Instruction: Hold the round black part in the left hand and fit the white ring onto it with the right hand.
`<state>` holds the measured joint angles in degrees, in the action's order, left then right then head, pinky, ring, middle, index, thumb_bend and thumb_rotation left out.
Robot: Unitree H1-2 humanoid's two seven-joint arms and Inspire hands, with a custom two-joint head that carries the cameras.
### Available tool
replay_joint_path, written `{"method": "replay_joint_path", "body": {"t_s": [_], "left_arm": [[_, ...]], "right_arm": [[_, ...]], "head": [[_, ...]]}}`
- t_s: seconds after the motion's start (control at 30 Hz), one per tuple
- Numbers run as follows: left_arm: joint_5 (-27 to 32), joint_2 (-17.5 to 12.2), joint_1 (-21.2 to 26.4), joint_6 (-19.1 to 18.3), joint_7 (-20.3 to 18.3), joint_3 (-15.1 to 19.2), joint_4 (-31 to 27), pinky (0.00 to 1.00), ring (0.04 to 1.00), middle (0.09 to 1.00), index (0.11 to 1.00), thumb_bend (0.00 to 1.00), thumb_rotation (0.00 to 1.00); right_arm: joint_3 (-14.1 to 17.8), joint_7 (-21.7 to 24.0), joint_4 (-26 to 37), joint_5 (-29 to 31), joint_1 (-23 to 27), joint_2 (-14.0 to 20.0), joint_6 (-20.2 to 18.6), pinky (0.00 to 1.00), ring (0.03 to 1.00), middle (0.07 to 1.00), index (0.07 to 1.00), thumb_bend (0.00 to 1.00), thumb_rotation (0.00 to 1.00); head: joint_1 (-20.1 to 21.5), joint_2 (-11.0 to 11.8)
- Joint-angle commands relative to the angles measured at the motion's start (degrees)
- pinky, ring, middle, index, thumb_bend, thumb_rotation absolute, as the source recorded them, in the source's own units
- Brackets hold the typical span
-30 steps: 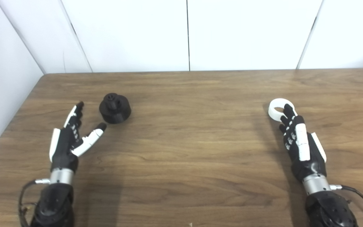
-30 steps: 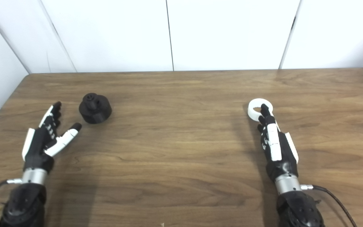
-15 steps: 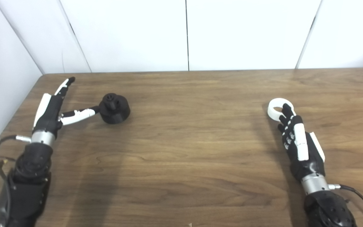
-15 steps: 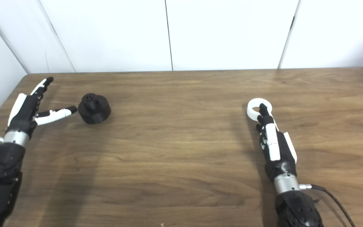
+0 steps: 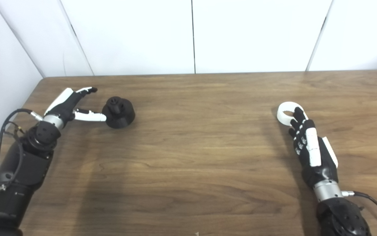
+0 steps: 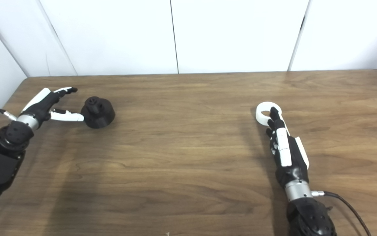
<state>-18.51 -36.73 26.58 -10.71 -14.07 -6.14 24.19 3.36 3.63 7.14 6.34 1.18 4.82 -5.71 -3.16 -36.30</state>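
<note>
The round black part (image 5: 119, 112) sits on the wooden table (image 5: 195, 157) at the left, its knob pointing up. My left hand (image 5: 71, 105) is open just left of it, palm turned toward the part, thumb tip at its near-left side and fingers spread above the table behind it. The white ring (image 5: 287, 113) lies flat on the table at the right. My right hand (image 5: 309, 147) rests open, fingers straight, with a fingertip lying over the ring's hole. Neither hand holds anything.
White wall panels (image 5: 191, 36) rise right behind the table's far edge. The table's left edge runs close beside my left arm (image 5: 14, 177). A cable (image 5: 375, 205) trails from my right wrist at the bottom right.
My left hand has swung from the near-left table area forward to the black part and turned its palm toward it. The right hand and ring have stayed put.
</note>
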Motion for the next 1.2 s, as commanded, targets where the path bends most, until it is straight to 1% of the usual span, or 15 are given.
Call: {"method": "replay_joint_path", "body": {"t_s": [0.0,0.13,0.33,0.57,0.7,0.8,0.93,1.07,1.17], "left_arm": [[-1.59,-2.32,2.89,-0.57,-0.68,-0.50,0.19,0.97,1.000,0.983,0.905,1.00,0.33],[-2.21,-2.58,3.06,-1.51,-1.82,-1.68,-0.73,0.98,1.000,0.989,0.910,1.00,0.34],[-3.11,-2.83,3.79,-3.13,-3.32,-2.81,-1.25,1.00,1.000,0.989,0.911,1.00,0.32],[-2.78,-3.32,4.03,-2.20,-4.82,-3.32,-1.25,1.00,1.000,0.997,0.914,1.00,0.31],[-1.83,-3.43,3.57,-2.91,-6.02,-2.67,-2.14,1.00,1.000,1.000,0.915,1.00,0.27],[-1.34,-3.44,2.87,-3.75,-6.11,-1.91,-3.27,0.97,1.000,1.000,0.916,1.00,0.28],[-0.03,-2.79,1.40,-5.36,-5.56,0.06,-5.87,0.96,1.000,1.000,0.919,1.00,0.32],[0.45,-2.20,0.94,-5.92,-4.99,0.71,-6.76,0.96,1.000,1.000,0.922,1.00,0.38],[0.40,-1.67,0.62,-4.89,-3.88,1.21,-7.07,0.95,0.995,0.986,0.907,1.00,0.42]], "right_arm": [[0.32,0.04,1.62,0.23,1.57,0.23,1.68,1.00,1.000,1.000,0.978,0.53,1.00],[0.36,-0.07,1.73,0.27,1.62,0.06,1.58,1.00,1.000,1.000,0.978,0.53,1.00],[0.40,-0.01,1.43,0.53,1.72,-0.10,1.71,1.00,1.000,1.000,0.980,0.53,1.00],[0.57,0.05,1.29,0.47,1.61,0.15,1.87,1.00,1.000,1.000,0.978,0.52,1.00],[0.75,0.02,1.03,0.46,1.62,0.17,2.00,1.00,1.000,0.997,0.977,0.50,1.00],[0.75,0.17,0.88,0.53,1.60,0.23,1.93,1.00,1.000,1.000,0.979,0.49,1.00],[0.44,0.65,0.37,0.41,1.50,0.52,2.22,1.00,1.000,0.999,0.976,0.48,1.00],[0.33,0.65,-0.12,0.25,1.53,0.52,2.44,1.00,1.000,0.995,0.972,0.47,1.00],[0.26,0.56,-0.33,0.06,1.58,0.48,2.45,1.00,1.000,0.991,0.969,0.46,1.00]], "head": [[-0.16,-0.01],[-0.31,-0.05],[-0.33,-0.15],[-0.98,-0.27],[-1.78,-0.07],[-2.37,0.21],[-2.57,0.47],[-2.49,0.74],[-2.34,0.77]]}}
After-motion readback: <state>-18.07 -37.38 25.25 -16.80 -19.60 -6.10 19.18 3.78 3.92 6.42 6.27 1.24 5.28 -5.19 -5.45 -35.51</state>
